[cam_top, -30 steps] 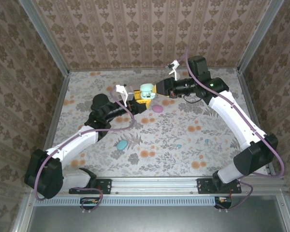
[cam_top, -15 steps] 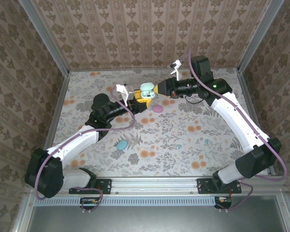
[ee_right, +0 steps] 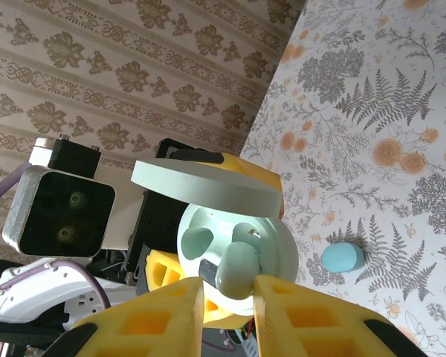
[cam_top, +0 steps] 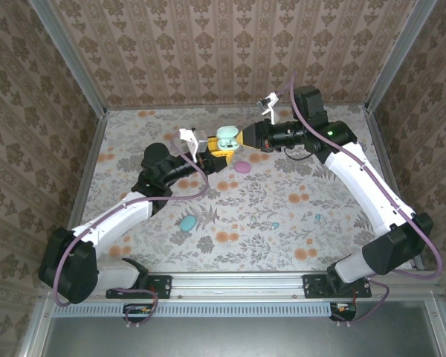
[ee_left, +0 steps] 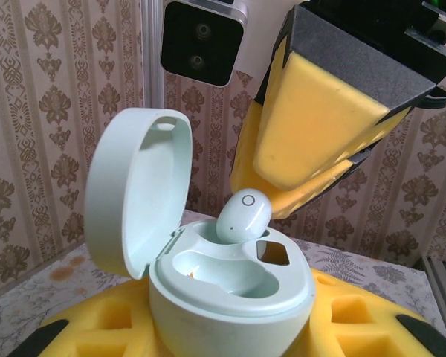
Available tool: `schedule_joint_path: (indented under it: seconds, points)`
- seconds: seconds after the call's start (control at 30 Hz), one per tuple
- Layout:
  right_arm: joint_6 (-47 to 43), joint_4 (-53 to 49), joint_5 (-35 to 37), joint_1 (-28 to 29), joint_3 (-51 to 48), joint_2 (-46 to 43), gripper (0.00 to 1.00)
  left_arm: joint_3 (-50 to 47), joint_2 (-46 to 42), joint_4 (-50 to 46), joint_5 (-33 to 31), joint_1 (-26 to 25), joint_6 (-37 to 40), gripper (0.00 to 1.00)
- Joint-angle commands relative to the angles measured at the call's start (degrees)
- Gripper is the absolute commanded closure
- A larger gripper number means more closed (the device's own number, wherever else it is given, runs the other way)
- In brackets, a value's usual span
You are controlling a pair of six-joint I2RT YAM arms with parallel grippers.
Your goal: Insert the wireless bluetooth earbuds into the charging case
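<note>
One mint bud is lodged, tilted, in the open case, which is clamped by the left gripper at the table's 12 o'clock. From 3 o'clock, the right gripper has been narrowed about the bud. Whether the bud is gripped cannot be told, and it is judged not yet seated.

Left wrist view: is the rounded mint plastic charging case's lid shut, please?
No, the lid stands open, leaving the sockets of the mint charging case exposed.
</note>
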Motion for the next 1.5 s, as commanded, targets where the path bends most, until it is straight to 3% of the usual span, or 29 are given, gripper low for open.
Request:
schedule_joint_path:
  seconds: [0.0, 0.3, 0.6, 0.8, 1.0, 1.47]
  points:
    - [0.36, -1.29, 0.78, 0.45, 0.87, -0.28, 0.73, 1.96, 0.31, 1.19, 0.48, -0.56, 0.86, 0.66]
    - [-1.08, -2.52, 6.43, 0.43, 1.94, 0.59, 0.73, 1.81, -0.22, 0.10, 1.29, -0.64, 1.55, 0.66]
    - [-4.04, -1.86, 5.20, 0.48, 0.84, -1.64, 0.67, 1.74, -0.31, -0.22, 0.14, -0.65, 2.13, 0.67]
    - [-9.72, -5.80, 10.46, 1.47, 1.13, -2.75, 0.62, 2.03, 0.13, 0.05, 0.48, -0.65, 1.79, 0.66]
    - [-8.77, -5.83, 9.69, 2.92, 2.36, -1.62, 0.62, 2.29, 0.22, -0.26, 0.53, -0.74, 1.82, 0.66]
    - [-8.00, -5.35, 13.79, 3.74, 2.60, -1.76, 0.77, 2.71, 0.13, -1.54, 0.50, -1.09, 2.53, 0.66]
